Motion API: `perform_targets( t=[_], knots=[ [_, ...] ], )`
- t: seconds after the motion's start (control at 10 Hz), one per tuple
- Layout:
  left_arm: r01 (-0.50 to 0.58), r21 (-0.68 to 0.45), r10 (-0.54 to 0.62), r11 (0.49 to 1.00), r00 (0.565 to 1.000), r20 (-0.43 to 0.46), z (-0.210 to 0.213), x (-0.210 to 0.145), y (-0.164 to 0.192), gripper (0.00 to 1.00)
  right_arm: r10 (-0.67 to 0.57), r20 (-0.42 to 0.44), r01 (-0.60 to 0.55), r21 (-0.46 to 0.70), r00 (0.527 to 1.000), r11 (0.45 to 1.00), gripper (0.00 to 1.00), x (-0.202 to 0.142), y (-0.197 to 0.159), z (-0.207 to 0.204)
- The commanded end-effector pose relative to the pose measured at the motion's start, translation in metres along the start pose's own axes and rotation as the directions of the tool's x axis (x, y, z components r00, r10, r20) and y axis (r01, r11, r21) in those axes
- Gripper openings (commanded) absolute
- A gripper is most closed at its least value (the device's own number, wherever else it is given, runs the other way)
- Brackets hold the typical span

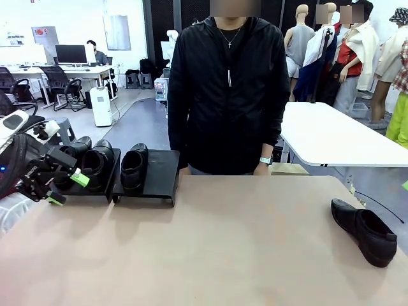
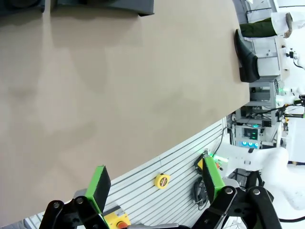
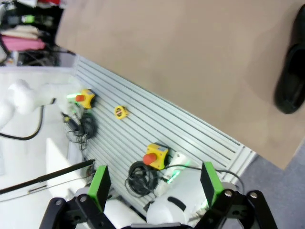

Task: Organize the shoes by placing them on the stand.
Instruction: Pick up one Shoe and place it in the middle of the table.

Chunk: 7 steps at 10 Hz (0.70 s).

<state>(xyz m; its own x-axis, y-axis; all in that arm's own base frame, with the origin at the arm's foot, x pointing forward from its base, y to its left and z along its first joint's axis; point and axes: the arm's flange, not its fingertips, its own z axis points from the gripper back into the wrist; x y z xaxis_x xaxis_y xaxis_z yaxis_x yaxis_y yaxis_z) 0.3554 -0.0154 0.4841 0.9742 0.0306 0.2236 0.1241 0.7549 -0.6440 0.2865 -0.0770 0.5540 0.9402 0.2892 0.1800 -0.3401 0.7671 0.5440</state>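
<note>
Shoes (image 1: pixel 108 164) fill most of the stand (image 1: pixel 159 175); one shoe (image 1: pixel 364 231) lies alone on the tabletop (image 1: pixel 223 248). Left gripper (image 1: pixel 67 188) and right gripper (image 3: pixel 155 183) both spread, empty.

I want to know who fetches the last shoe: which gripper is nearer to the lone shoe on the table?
Probably the right. The lone shoe lies near the table's right edge, close ahead of the right gripper. The left gripper hovers by the stand, across the table.
</note>
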Motion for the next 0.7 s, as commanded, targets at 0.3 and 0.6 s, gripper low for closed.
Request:
perform_targets(
  t=[0.3, 0.6],
  knots=[
    [0.005, -0.016, -0.004, 1.0, 1.0, 0.008, 0.001, -0.002, 0.002, 1.0, -0.205, -0.123, 0.085, -0.625, 0.971, 0.776, 1.0, 0.084, 0.005, -0.095],
    [0.005, -0.016, -0.004, 1.0, 1.0, 0.008, 0.001, -0.002, 0.002, 1.0, -0.152, -0.125, 0.047, -0.602, 0.98, 0.797, 1.0, 0.086, 0.013, -0.104]
  ],
)
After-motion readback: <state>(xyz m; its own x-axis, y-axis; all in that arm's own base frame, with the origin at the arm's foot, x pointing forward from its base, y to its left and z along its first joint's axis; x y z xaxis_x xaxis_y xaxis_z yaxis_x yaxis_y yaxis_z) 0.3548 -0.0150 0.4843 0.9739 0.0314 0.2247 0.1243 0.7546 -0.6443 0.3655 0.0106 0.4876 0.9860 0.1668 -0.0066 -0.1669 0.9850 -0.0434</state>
